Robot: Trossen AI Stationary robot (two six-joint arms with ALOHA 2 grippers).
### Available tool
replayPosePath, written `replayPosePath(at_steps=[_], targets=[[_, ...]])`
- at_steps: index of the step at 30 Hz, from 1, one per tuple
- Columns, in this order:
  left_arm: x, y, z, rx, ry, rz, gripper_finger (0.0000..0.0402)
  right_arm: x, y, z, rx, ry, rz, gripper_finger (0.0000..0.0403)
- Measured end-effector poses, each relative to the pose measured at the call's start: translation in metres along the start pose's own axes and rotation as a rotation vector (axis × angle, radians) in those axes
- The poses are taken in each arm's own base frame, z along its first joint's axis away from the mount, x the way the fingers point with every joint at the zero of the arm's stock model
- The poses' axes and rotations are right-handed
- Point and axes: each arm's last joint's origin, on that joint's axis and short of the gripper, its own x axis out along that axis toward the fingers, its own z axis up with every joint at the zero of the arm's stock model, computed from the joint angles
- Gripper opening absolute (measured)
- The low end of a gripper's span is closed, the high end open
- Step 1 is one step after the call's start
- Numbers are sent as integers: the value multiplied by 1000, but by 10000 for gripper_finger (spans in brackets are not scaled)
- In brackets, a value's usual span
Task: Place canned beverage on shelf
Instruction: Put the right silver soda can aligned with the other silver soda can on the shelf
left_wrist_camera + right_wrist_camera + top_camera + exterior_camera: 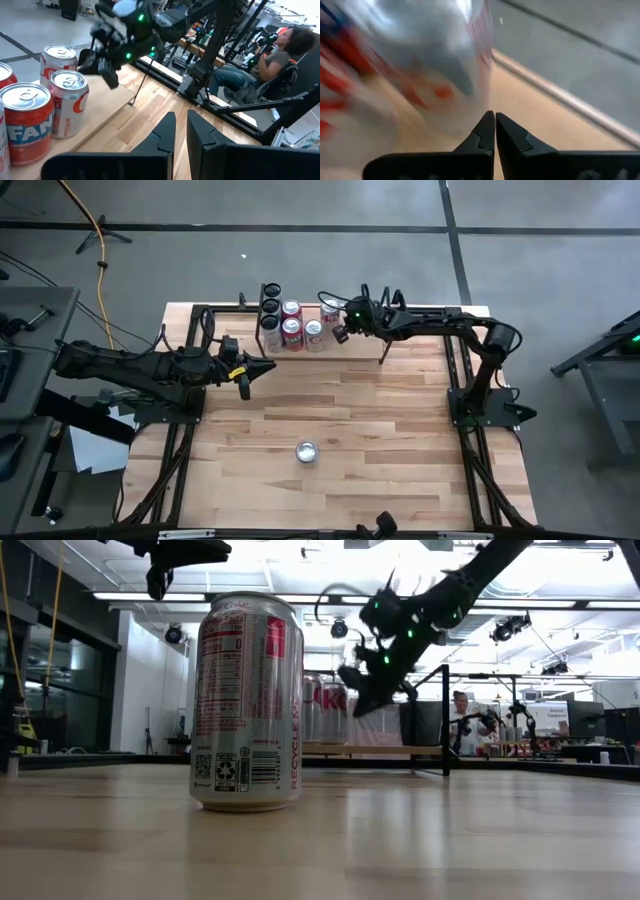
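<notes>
**Ana:** Can [306,451] first: it's a smooth metal cylinder with a silvery top, standing upright and alone on the pale wooden tabletop [400,440], out in the open front middle, well apart from both arms. In the low view it fills the foreground, silver body with a pink-red panel, fine print and a code block down the side.

**Ben:** And the shelf [420,340]?

**Ana:** A low rack along the far edge of the table: pale plank surface like the tabletop, carried on thin black rod uprights. A cluster of cans [293,326] already stands at its left end, red and white labels with bright round lids, plus a few with dark tops. The left wrist view shows three of them close together, ribbed rims and pull tabs plain to see.

**Ben:** Where's the right gripper [340,333]?

**Ana:** Over the shelf, just beside that cluster, at the end of a dark jointed arm with small green lights. Its two tapered black fingers [485,131] are pressed together with nothing between them. Its own camera shows a blurred silver and red curved surface close ahead.

**Ben:** Left gripper [245,387]?

**Ana:** Hanging above the table's left part, in front of the shelf's left end. Its angular black fingers [165,131] stand nearly together and hold nothing.

**Ben:** Anything beyond the table?

**Ana:** A seated person [272,55] in the room behind.
</notes>
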Motion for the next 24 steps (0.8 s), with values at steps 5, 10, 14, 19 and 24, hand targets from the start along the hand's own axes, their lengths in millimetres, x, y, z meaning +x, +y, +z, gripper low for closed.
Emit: replayPosePath(at_steps=[5,10,14,19,24], targets=[[0,0,0,1,1,-1,3,-1,1,3,11,-30,7,0],[0,0,0,1,1,-1,3,-2,4,11,-28,-48,45,0],[0,0,0,2,3,0,3,-5,7,24,-48,-89,78,0],[0,0,0,3,4,0,3,-8,10,35,-59,-116,129,0],[0,0,0,3,4,0,3,-10,13,38,-59,-126,186,0]])
